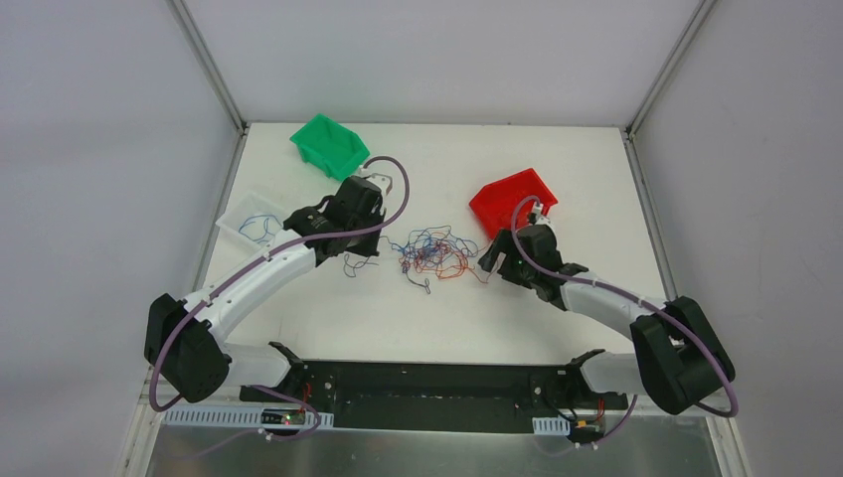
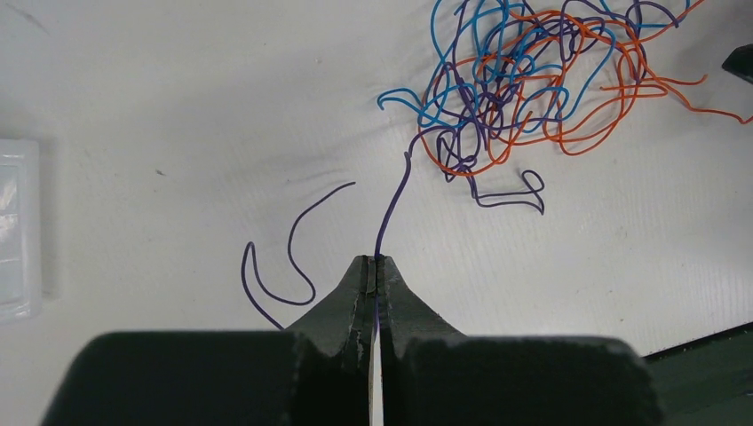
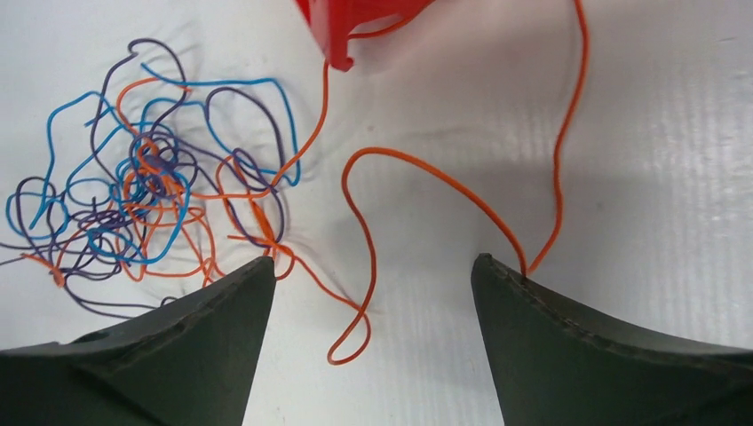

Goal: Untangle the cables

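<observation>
L gripper (image 2: 374,264) is clamping shut on a purple strand (image 2: 392,204), its tail vanishing btw the pads (image 2: 355,306) | R gripper (image 3: 373,263) is gaping wide, holding nothing; an orange strand (image 3: 391,152) is running behind its R finger (image 3: 568,337) | you're seeing the cables (image 1: 432,253) tangled on the table (image 1: 328,318) btw both grippers | red bin (image 3: 355,18) is being cut off at the top edge

Nothing readable is showing in any of the three views: no text, label, brand mark, number or sign is coming through legibly on any surface.
</observation>
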Robot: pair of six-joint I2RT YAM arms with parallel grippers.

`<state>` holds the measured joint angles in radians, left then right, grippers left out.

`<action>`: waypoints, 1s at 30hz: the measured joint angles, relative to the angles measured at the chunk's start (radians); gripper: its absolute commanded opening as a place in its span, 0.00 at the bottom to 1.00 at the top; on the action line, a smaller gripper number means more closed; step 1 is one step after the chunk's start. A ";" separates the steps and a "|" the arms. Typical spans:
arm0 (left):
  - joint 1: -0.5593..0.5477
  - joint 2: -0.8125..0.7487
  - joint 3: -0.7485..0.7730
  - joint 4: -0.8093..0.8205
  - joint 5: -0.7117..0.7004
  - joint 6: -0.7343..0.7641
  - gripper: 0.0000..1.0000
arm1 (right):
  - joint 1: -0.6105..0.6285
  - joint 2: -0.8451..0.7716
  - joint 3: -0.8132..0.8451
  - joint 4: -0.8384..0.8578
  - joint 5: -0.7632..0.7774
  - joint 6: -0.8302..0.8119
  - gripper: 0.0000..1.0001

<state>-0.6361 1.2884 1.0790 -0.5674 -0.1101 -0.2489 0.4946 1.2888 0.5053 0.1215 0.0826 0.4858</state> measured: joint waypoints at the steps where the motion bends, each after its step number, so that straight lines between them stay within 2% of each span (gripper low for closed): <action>1: 0.000 0.000 0.002 0.000 0.003 0.000 0.00 | 0.000 0.002 0.000 0.006 -0.023 -0.003 0.83; 5: 0.000 0.000 0.004 0.000 0.017 -0.003 0.00 | 0.002 0.039 0.025 0.008 -0.060 -0.017 0.67; 8: 0.000 0.000 0.005 0.000 0.024 -0.005 0.00 | 0.025 0.092 0.069 -0.012 -0.047 -0.033 0.39; 11: 0.000 0.000 0.006 0.000 0.013 -0.013 0.00 | 0.053 0.119 0.088 -0.043 -0.028 -0.045 0.05; 12: 0.001 0.000 0.006 0.000 -0.005 -0.023 0.00 | 0.058 0.120 0.088 -0.056 -0.017 -0.047 0.00; 16: 0.035 -0.033 -0.001 0.000 -0.050 -0.065 0.00 | 0.060 0.058 0.064 -0.086 0.068 -0.037 0.00; 22: 0.204 -0.257 -0.069 0.000 -0.137 -0.155 0.00 | 0.029 -0.269 -0.052 -0.128 0.304 0.018 0.00; 26: 0.239 -0.431 -0.106 -0.011 -0.236 -0.207 0.00 | 0.000 -0.485 -0.120 -0.183 0.499 0.085 0.00; 30: 0.245 -0.517 -0.110 -0.014 -0.302 -0.225 0.00 | -0.012 -0.701 -0.196 -0.235 0.653 0.138 0.00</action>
<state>-0.3908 0.7719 0.9688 -0.5819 -0.4122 -0.4736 0.4828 0.5877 0.3096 -0.1139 0.7357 0.6239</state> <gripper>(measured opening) 0.008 0.009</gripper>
